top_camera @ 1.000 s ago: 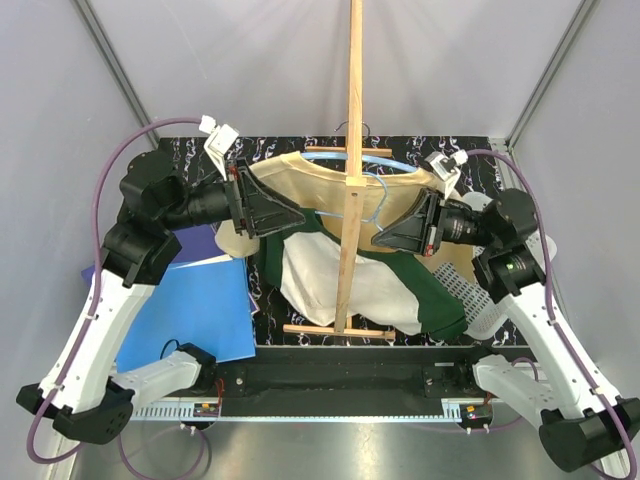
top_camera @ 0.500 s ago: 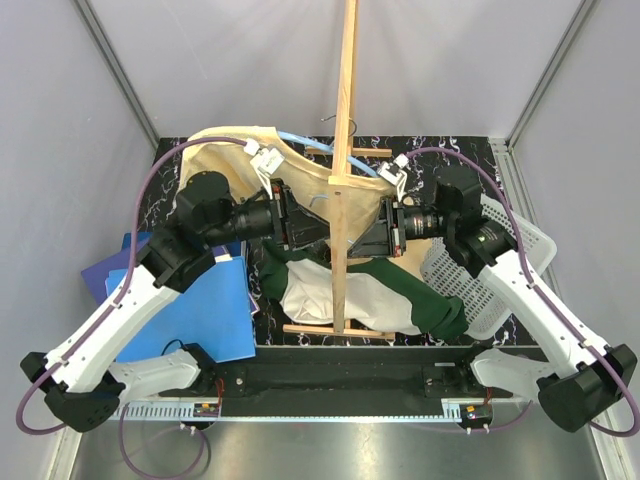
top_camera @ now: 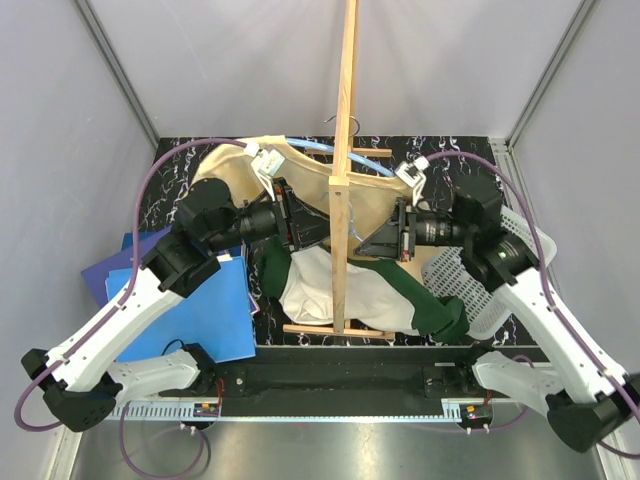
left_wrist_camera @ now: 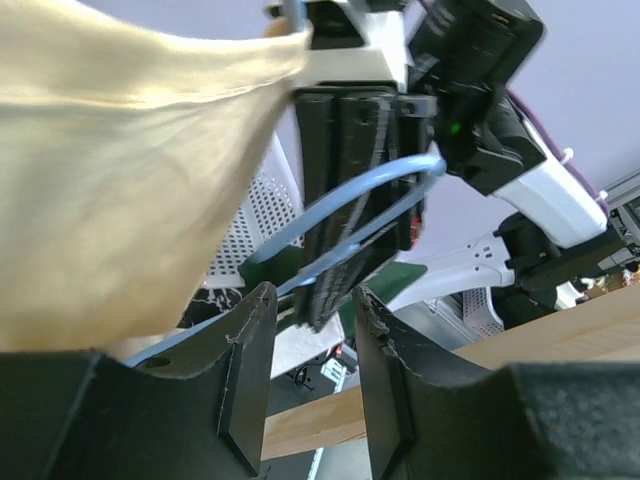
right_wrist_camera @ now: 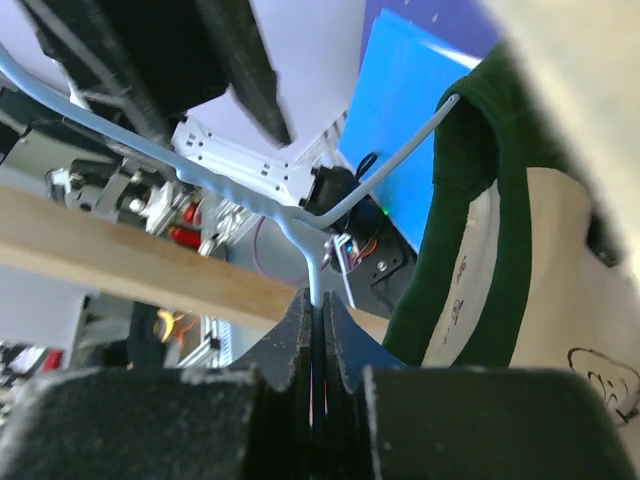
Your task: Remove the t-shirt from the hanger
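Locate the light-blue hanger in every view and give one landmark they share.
Top external: hanger at upper centre, partly hidden by the wooden post.
Left wrist: hanger arcs across mid-frame, beyond the left claw.
Right wrist: hanger wire slants from upper left down into the right claw.
Shared landmark: the wooden post, in all three views.

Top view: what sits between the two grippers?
The wooden post stands between the left gripper and the right gripper, with the cream t-shirt draped across that gap. The top view shows it.
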Action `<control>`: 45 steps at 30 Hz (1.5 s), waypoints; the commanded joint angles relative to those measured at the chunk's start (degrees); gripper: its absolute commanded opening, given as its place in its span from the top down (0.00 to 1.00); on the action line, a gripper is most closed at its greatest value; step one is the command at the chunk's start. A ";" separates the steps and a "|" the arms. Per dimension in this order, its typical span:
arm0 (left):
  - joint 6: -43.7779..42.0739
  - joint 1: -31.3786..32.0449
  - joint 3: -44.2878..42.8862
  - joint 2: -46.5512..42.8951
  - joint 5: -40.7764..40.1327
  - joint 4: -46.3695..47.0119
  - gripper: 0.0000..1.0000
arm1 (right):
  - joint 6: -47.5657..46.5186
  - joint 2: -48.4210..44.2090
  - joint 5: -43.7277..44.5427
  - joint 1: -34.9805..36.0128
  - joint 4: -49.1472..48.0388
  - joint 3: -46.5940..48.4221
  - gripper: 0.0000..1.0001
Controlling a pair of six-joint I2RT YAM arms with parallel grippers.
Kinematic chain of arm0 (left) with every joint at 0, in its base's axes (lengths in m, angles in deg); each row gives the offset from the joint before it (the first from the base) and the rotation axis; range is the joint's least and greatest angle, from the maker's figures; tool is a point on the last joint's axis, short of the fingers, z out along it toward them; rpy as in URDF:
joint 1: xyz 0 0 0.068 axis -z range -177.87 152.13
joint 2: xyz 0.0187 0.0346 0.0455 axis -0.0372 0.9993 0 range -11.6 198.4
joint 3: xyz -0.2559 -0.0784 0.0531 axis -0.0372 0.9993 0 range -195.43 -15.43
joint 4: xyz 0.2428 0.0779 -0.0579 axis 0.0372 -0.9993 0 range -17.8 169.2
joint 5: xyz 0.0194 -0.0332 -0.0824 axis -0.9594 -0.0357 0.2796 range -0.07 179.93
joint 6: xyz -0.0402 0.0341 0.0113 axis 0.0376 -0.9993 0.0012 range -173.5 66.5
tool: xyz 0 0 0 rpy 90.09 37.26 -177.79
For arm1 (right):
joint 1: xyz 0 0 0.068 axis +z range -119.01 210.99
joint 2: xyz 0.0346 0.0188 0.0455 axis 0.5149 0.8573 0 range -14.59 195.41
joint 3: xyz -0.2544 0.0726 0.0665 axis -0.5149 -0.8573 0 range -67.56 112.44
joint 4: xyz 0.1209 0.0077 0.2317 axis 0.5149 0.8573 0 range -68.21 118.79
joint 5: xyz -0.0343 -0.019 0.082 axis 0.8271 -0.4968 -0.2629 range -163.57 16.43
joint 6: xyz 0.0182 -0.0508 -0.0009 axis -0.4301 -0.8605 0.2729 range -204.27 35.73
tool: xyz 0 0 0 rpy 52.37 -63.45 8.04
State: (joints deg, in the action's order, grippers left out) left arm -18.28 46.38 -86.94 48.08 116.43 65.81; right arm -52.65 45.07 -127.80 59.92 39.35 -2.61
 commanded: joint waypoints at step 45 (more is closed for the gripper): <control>-7.36 10.68 -3.38 3.60 -8.75 15.76 0.58 | -3.31 -1.57 -4.38 0.52 10.04 12.57 1.00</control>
State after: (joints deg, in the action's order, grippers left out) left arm -23.35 56.72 -88.69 53.00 110.31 78.10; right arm -56.04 42.01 -127.72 60.14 52.95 5.85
